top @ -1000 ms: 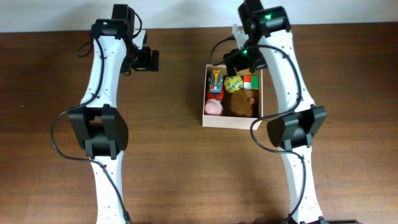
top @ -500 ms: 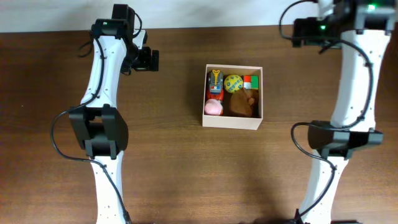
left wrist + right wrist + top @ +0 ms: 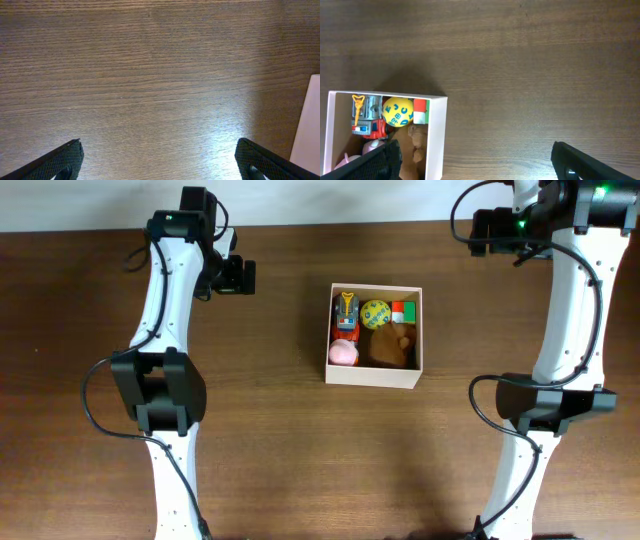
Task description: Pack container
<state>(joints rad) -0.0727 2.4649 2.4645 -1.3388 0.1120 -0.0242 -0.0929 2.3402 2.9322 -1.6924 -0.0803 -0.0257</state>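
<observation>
Overhead | container seen between both arms, toys packed inside, none beside it | left gripper held left of container, jaws spread, empty | right gripper held beyond its far-right corner, likewise spread | packing judged finished; only withdrawal called for.

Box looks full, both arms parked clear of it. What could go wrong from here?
1. The container is crowded: the brown plush, yellow ball and pink toy leave little free floor, so any added item would probably ride high or spill over the wall.
2. Nothing holds the thin-walled container. The right gripper hangs open near its corner in the wrist view, so a low sweep could shove it.
</observation>
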